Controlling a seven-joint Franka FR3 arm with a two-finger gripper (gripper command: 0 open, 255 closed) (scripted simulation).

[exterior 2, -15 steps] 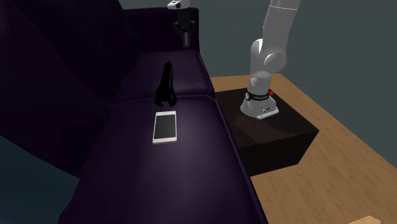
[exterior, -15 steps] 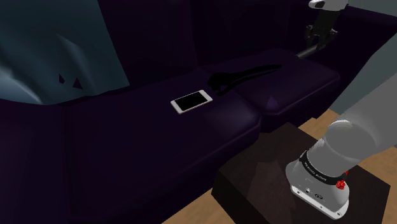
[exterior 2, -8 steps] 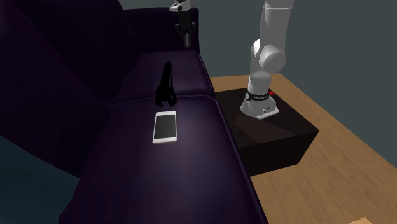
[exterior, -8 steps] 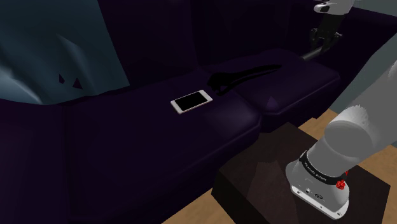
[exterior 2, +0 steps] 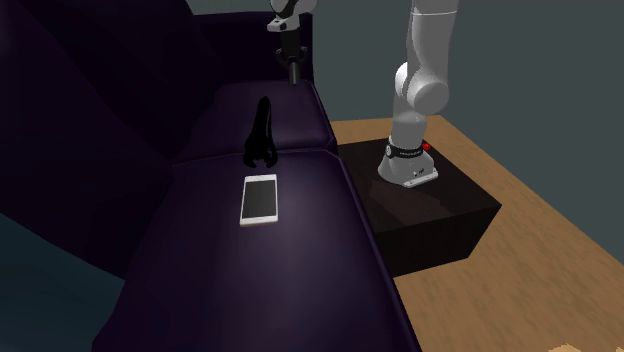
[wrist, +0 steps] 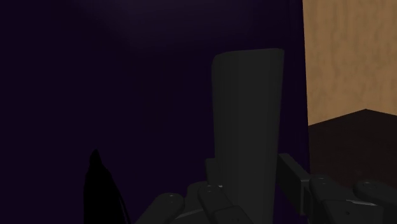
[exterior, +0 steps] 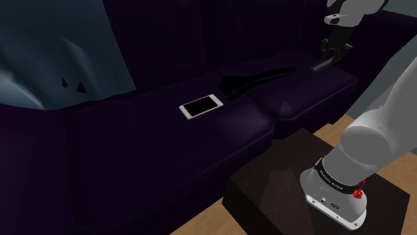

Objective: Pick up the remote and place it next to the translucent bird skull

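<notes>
In the shoulder view my gripper (exterior: 332, 52) hangs over the sofa's (exterior: 133, 147) far cushion, clamped on the dark remote (exterior: 320, 64), well apart from the bird skull (exterior: 257, 79). The second exterior view agrees. The wrist view shows the fingers pinching the remote's long edges. I judge it stiff, light and probably slick.

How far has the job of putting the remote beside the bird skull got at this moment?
Done, it seems: the pick-up. The tool is shut on the dark grey remote, which looks raised over the far end of the sofa. In hand: carrying it. Left: bringing it to the black bird skull, which lies apart from it on the seat, and setting it down beside that.
</notes>
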